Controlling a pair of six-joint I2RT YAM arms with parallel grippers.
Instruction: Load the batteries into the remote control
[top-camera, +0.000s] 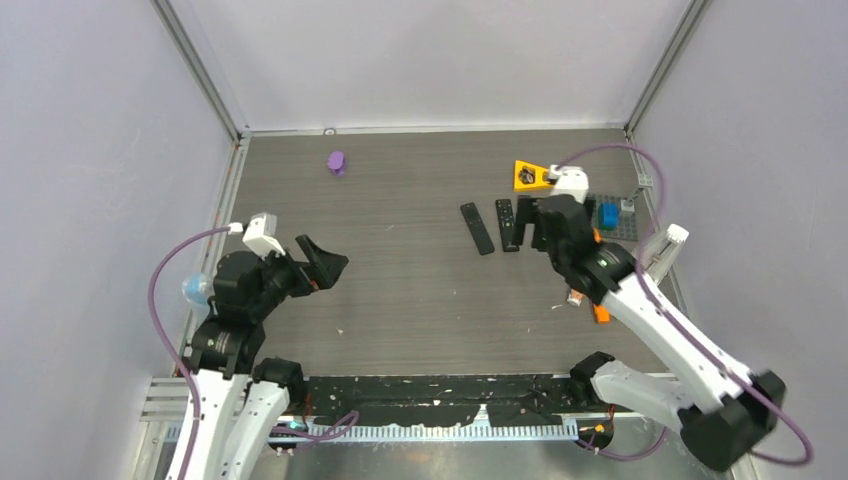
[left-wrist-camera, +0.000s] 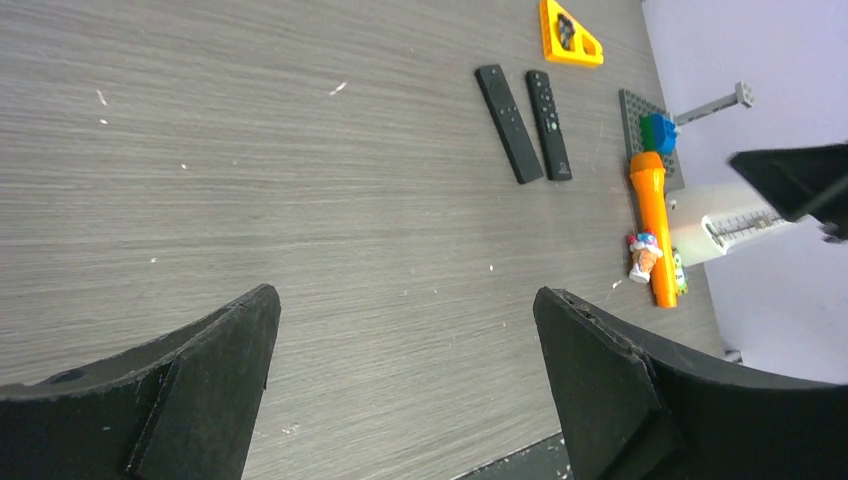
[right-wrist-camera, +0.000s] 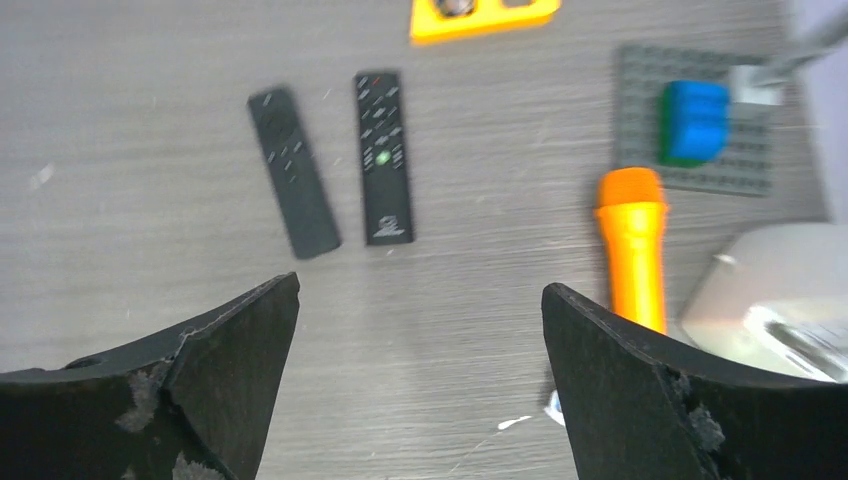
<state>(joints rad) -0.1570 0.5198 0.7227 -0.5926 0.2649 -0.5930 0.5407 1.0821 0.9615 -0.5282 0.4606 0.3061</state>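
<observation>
Both grippers were empty. The left gripper (left-wrist-camera: 407, 298) stood with its jaws wide apart above the near left part of the table (top-camera: 400, 300), well away from the task items. The right gripper (right-wrist-camera: 420, 290) also had its jaws spread wide and gripped nothing; in the top view it hung just beside the two remotes, on their right. The longer black remote (right-wrist-camera: 293, 171) and the shorter black remote (right-wrist-camera: 384, 156) lay flat, side by side and not touching, right of centre toward the far edge. The shorter one lay buttons up, with a green spot at mid-length and a white logo near its nearer end. The logo was too blurred to read. An orange triangular tray (left-wrist-camera: 570, 33) sat beyond the remotes near the far edge, holding small dark items (left-wrist-camera: 565, 28) too small to confirm as batteries. Along the right edge lay a grey studded baseplate (right-wrist-camera: 700, 140) carrying a blue block (right-wrist-camera: 693, 120). Just nearer than the plate lay a thick orange stick (left-wrist-camera: 652, 225), with a small toy figure (left-wrist-camera: 643, 256) touching its side. A white device (left-wrist-camera: 720, 222) next to the stick bore fine ruled markings, none legible. A small purple object (top-camera: 337, 162) sat alone toward the far left corner.
</observation>
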